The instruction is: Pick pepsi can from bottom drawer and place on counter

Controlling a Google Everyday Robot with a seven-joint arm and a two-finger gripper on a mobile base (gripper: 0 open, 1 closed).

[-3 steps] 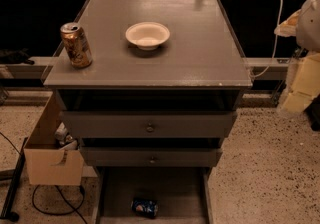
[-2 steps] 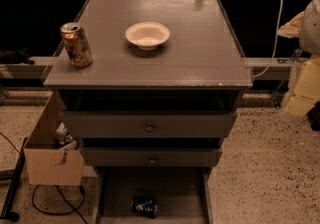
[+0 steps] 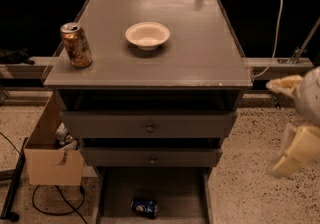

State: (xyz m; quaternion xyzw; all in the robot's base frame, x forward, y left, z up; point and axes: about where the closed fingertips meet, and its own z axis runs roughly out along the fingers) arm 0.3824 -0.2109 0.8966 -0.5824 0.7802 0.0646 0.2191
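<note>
The claw (image 3: pixel 292 152) hangs off the counter (image 3: pixel 200 55) at 4 o'clock, apart from its right edge; it is fully open. The counter's 3 o'clock half lies bare. A bowl (image 3: pixel 147 34) sits near the middle, and a gold can (image 3: pixel 76 44) stands at 9 o'clock by the left edge. The bottom drawer (image 3: pixel 170 188) is pulled out at 6 o'clock, with the pepsi can (image 3: pixel 145 207) lying on its side in it.

Floor: speckled terrazzo (image 3: pixel 250 188) around the cabinet (image 3: pixel 150 125) | left of cabinet: open cardboard box (image 3: pixel 52 163), black cable (image 3: pixel 50 213) on floor | behind cabinet: dark panels, pale rail (image 3: pixel 285 62), white cable (image 3: pixel 281 18) | light: dim, warm | gripper (image 3: pixel 287 160): hung right of cabinet
</note>
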